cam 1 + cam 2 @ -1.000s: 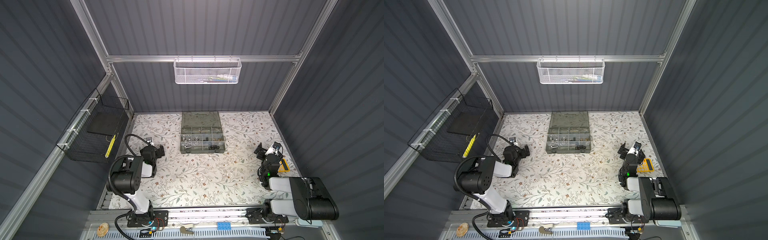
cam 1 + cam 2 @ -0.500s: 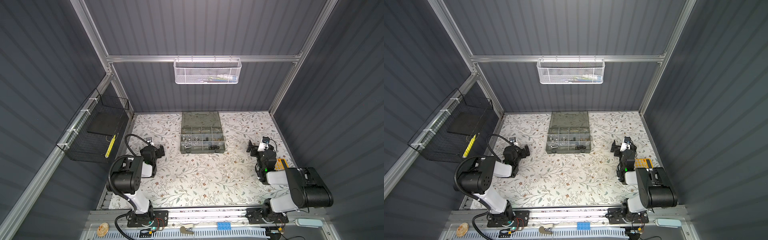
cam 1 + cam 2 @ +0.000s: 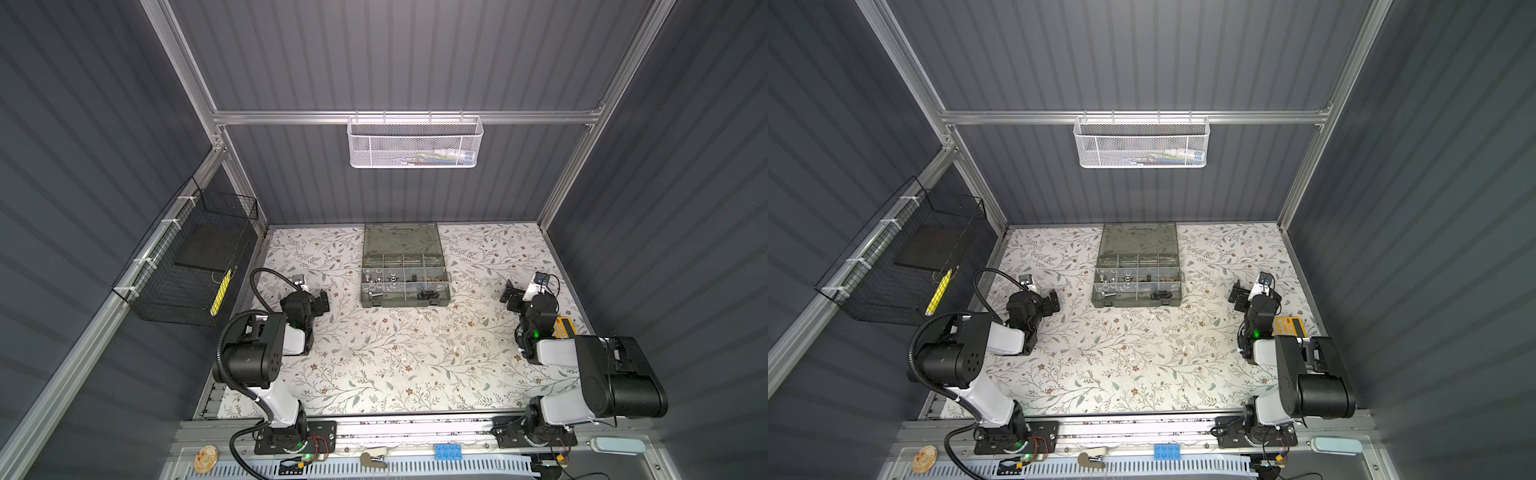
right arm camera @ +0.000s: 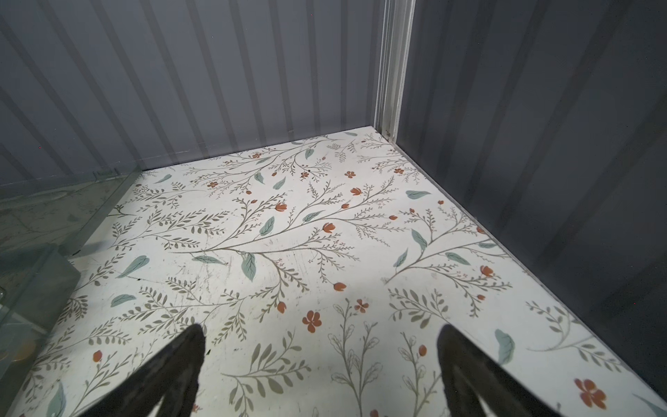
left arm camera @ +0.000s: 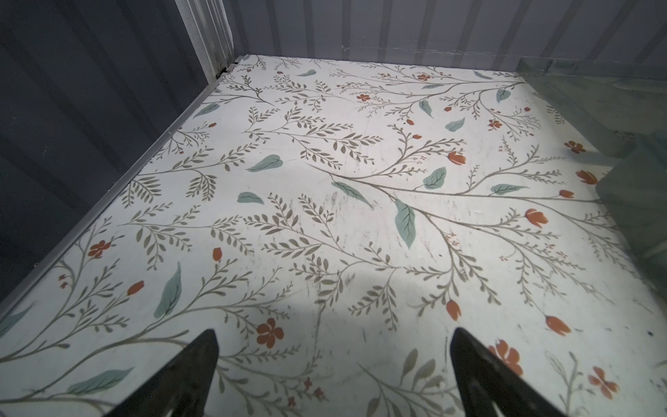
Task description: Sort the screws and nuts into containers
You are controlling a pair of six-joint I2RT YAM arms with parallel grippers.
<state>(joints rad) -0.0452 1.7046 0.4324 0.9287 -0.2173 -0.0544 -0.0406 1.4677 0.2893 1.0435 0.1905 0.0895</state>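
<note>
Both our arms folded low, jaws wide.
We hold our left gripper (image 5: 334, 337) and right gripper (image 4: 321, 334) spread apart (widely so), wrists tipped downward.

You see the floral surface (image 3: 395, 365) bright and evenly lit from above in both top views, while the grey walls (image 3: 104, 124) around it are dim. The arms throw only soft, short shadows. At the picture edges the frame bars look straight. In the wrist views a soft grey shadow lies on the surface in front of the left hand (image 5: 334, 331) and the right hand (image 4: 321, 326), and their fingers are dark, without detail. The organiser case (image 4: 43, 224) looks hazy, with pale reflections.
</note>
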